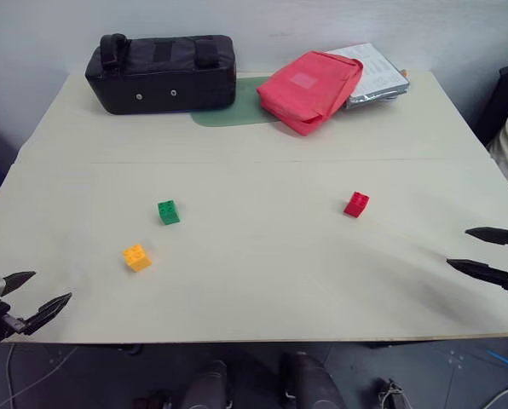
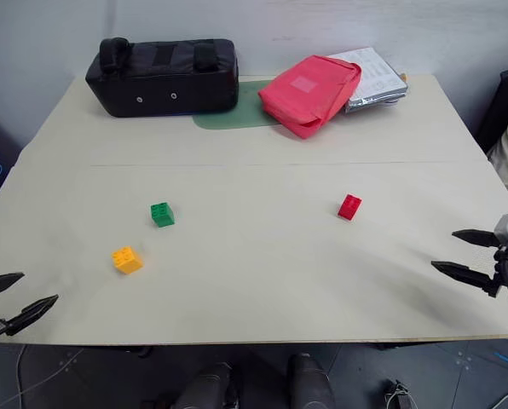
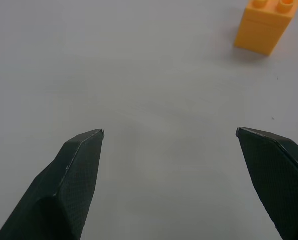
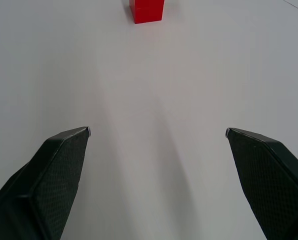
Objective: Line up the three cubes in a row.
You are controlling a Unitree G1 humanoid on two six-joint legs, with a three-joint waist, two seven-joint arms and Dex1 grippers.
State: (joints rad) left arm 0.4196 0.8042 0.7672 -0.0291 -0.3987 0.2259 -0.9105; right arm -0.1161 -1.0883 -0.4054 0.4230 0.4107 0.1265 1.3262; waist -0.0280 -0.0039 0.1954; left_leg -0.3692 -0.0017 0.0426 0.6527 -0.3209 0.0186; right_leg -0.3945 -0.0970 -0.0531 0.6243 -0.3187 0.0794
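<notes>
Three cubes lie scattered on the table (image 1: 262, 281), green cube (image 1: 169, 212) near orange-yellow cube (image 1: 136, 256) at left, red cube (image 1: 355, 204) well apart at right, while left gripper (image 1: 36, 297) and right gripper (image 1: 474, 250) hover spread wide, holding nothing.

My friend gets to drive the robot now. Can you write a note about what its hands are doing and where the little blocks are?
Left gripper: open, empty, at the table's near left edge, closest to the orange cube.
Right gripper: open, empty, at the near right edge, facing the red cube.
Green cube: just beyond the orange one; red sits apart to the right.
Done: nothing, cubes still scattered.
Left: line all three up in a row.
</notes>
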